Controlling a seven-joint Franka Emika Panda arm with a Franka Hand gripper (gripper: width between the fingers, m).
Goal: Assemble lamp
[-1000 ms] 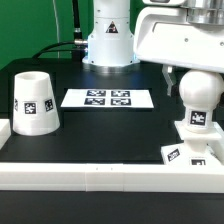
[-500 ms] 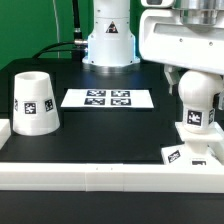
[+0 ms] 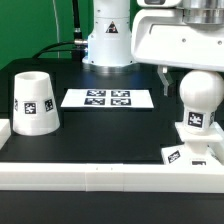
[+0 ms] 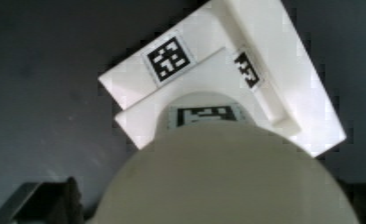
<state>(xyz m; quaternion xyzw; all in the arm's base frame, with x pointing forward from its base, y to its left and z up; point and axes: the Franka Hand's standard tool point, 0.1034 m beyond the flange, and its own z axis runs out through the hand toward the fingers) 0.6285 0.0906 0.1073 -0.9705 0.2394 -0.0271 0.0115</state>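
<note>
The rounded white bulb piece (image 3: 198,100) stands upright on the flat square base (image 3: 207,150) at the exterior view's right. My gripper (image 3: 196,85) comes down over the bulb's top, one dark finger (image 3: 170,80) showing beside it, and is open. In the wrist view the bulb (image 4: 215,170) fills the lower part, with the tagged base (image 4: 286,70) beyond it and a dark finger (image 4: 47,200) at each lower corner. The tapered shade (image 3: 33,100) stands mouth down at the exterior view's left, far from the gripper.
The marker board (image 3: 108,98) lies flat in the middle of the black table. A low white wall (image 3: 100,175) runs along the front edge. The arm's white pedestal (image 3: 108,40) stands at the back, against a green backdrop.
The hand and the bulb's top have hardly moved. The base, shade and marker board have not moved.
</note>
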